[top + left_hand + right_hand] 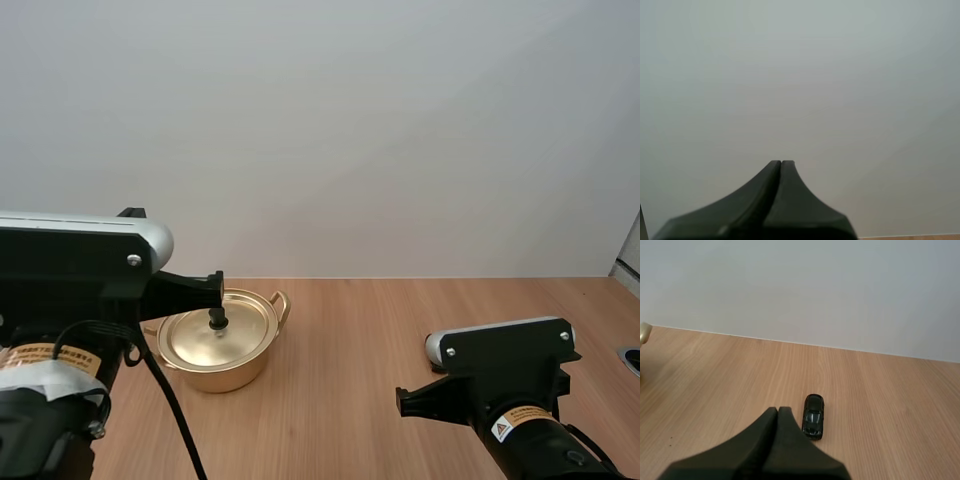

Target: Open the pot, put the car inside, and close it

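A golden pot (pixel 228 368) stands on the wooden table, closed by its lid (pixel 235 325) with a black knob (pixel 217 320). My left gripper (pixel 216 285) hangs high above the table; in the left wrist view its fingers (pixel 781 162) lie together as one dark wedge, shut on nothing, facing the white wall. A small black toy car (pixel 813 416) lies on the table beyond and well below the tip of my right gripper (pixel 778 409), which is shut on nothing. In the high view the right gripper (pixel 402 400) sits low at the front right.
The wooden table (pixel 400 320) runs back to a plain white wall. One golden pot handle (pixel 643 333) peeks in far to the side of the car. Bare wood stretches between the pot and the right arm.
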`<control>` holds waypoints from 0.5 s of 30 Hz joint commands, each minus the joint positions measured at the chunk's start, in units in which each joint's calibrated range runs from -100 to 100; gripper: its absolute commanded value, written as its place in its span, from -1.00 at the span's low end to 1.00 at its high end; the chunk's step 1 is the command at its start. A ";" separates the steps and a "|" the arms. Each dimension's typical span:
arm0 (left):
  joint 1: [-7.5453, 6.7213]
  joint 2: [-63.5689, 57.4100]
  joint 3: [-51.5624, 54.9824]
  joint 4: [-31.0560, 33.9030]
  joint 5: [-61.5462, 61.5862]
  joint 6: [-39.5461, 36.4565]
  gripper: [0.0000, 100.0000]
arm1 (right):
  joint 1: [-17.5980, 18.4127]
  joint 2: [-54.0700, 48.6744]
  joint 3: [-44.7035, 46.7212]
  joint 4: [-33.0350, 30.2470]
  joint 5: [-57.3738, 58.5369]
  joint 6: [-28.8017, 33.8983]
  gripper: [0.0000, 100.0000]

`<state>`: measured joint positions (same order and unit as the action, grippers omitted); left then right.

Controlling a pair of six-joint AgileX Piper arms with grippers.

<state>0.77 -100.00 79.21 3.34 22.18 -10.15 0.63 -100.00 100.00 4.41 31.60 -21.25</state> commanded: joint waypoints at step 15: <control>0.52 16.43 -11.06 -0.14 12.14 4.63 -1.00 | 0.03 0.00 0.00 0.05 0.06 0.02 -1.00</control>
<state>1.10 -89.05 70.40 3.34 32.78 -7.42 0.63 -100.00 100.00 4.41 31.60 -21.25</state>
